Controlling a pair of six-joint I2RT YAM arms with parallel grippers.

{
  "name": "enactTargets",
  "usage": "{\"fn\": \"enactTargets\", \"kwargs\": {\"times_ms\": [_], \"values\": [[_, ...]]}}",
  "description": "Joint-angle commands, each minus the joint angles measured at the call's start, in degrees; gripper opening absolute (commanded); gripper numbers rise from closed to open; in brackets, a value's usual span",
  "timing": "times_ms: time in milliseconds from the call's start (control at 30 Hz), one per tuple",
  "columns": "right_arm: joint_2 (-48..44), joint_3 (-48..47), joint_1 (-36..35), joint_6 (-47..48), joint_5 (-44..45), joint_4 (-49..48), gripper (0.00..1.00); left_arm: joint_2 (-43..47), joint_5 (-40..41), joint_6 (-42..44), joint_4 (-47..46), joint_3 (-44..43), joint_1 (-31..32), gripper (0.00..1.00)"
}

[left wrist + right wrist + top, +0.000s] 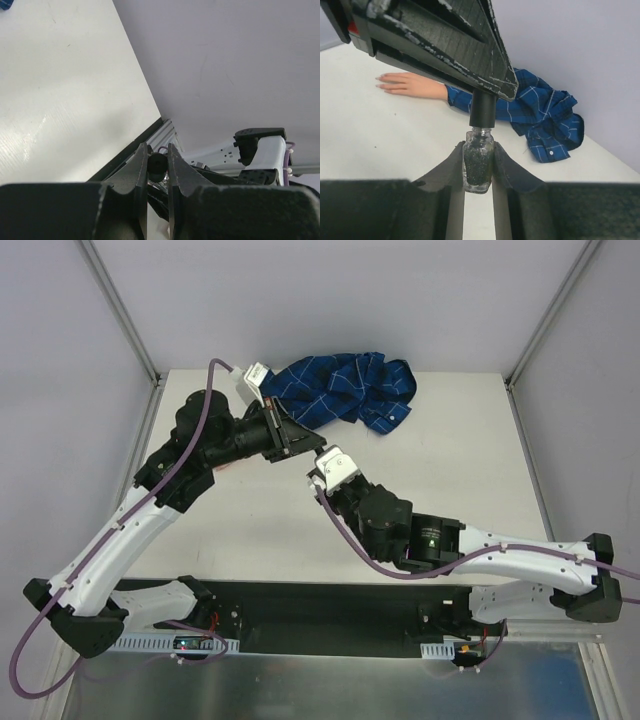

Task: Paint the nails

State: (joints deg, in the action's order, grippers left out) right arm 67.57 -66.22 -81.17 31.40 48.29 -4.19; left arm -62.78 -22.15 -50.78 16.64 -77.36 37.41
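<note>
Upright bottle [478, 167], flat dummy hand [412, 85].
Right gripper [478, 150] clamped the bottle, left gripper [157, 150] pinched its cap [482, 109]; nails [380, 78] pointed away from the sleeve [540, 107].

We see a white table [450, 490] enclosed by pale grey walls [330, 300], with aluminium frame posts [120, 310] at the far corners. A crumpled blue white-checked shirt [345, 390] lies at its far edge. A clear nail polish bottle [478, 160] of dark glittery polish stands upright, its black cap [482, 110] on the neck.
</note>
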Motion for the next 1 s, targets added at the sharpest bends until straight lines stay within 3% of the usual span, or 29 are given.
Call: {"fn": "enactTargets", "kwargs": {"times_ms": [0,100,133,167,233,267,400,533,600,667,833,967], "values": [[-1.65,-1.38,-0.93,4.03,-2.48,-3.99,0.00,-1.82,1.50,-3.62,2.43,-1.65,0.30,0.00],[-4.02,-0.06,0.74,-0.27,-11.09,-1.98,0.00,-1.29,-0.77,-3.01,2.34,-1.83,-0.14,0.02],[-4.46,0.03,1.44,-1.42,-15.38,-1.10,0.00,-1.29,-1.48,-2.66,2.34,-1.91,-0.40,0.10],[-4.90,0.12,2.93,-2.47,-17.60,-0.22,0.00,-0.77,-2.19,-1.87,2.34,-1.83,-0.84,0.30],[-6.48,0.99,4.43,-5.72,-23.99,1.11,0.00,-0.06,-2.72,-0.73,2.25,-1.39,-1.11,0.50],[-7.10,1.44,5.92,-6.95,-25.95,1.28,0.00,0.81,-2.63,0.59,2.25,-1.21,-1.20,0.67],[-10.00,3.55,10.67,-13.62,-37.02,1.98,0.00,3.37,-2.19,3.41,1.11,-0.07,-1.29,0.87],[-12.28,4.87,13.84,-17.06,-43.97,2.34,0.00,4.95,-3.94,6.57,-0.29,-0.24,-1.29,0.87],[-12.81,5.66,15.42,-18.21,-45.74,2.08,0.00,4.95,-4.56,7.19,-0.30,-0.59,-1.29,0.82],[-13.25,6.27,16.39,-19.18,-46.44,1.73,0.00,4.60,-5.70,7.80,-0.30,-1.03,-1.29,0.71],[-13.96,6.71,17.71,-19.88,-46.97,1.64,0.00,2.50,-7.99,7.81,1.28,-2.61,-1.29,0.64],[-14.40,6.71,18.24,-19.88,-47.06,1.64,0.00,0.39,-9.75,7.72,2.69,-3.67,-1.29,0.52]]}}
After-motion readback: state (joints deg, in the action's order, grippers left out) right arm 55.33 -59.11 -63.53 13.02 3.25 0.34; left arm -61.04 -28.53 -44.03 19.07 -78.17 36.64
